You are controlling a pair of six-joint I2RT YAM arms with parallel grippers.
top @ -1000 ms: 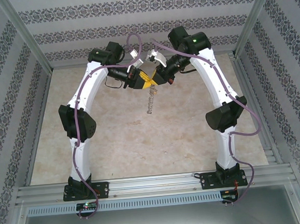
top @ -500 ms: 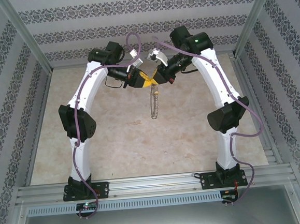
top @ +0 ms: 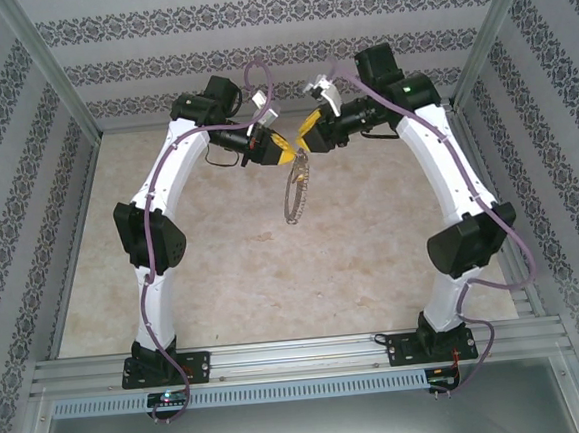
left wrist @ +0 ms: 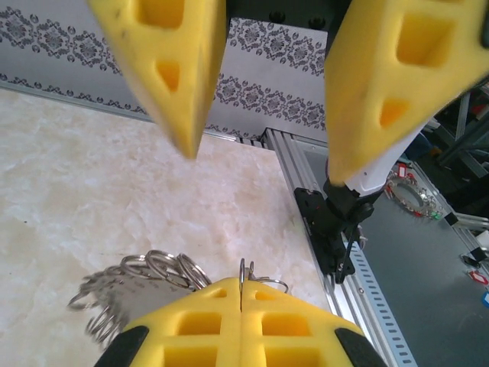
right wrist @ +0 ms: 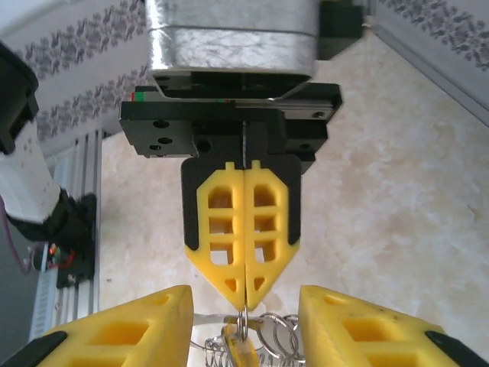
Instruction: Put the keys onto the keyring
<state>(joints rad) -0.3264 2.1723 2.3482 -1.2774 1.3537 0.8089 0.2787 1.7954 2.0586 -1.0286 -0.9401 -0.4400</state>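
The left gripper (top: 287, 154) was clamped shut. Its yellow ribbed fingers (right wrist: 229, 229) pressed flat together and pinched the thin wire of the large silvery-grey metal keyring (top: 293, 190) at their very tips. The hoop hung straight down below the left gripper, clear of the beige marbled table (top: 274, 278). In the left wrist view, the small metal loops (left wrist: 157, 267) fringing its rim were bunched just beside the closed tips.

The right gripper (left wrist: 266, 157) faced the left gripper tip to tip, near it but apart. Its jaws stood open, with one yellow finger on either side of the left gripper's closed tips, and they gripped nothing.

In the right wrist view, a tiny key (right wrist: 235, 348) with a yellow-orange head lay just below the left gripper's tips. It rested against the hoop's wire among the loops and was partly cut off by the picture's edge. Whether it was threaded onto the wire could not be told.
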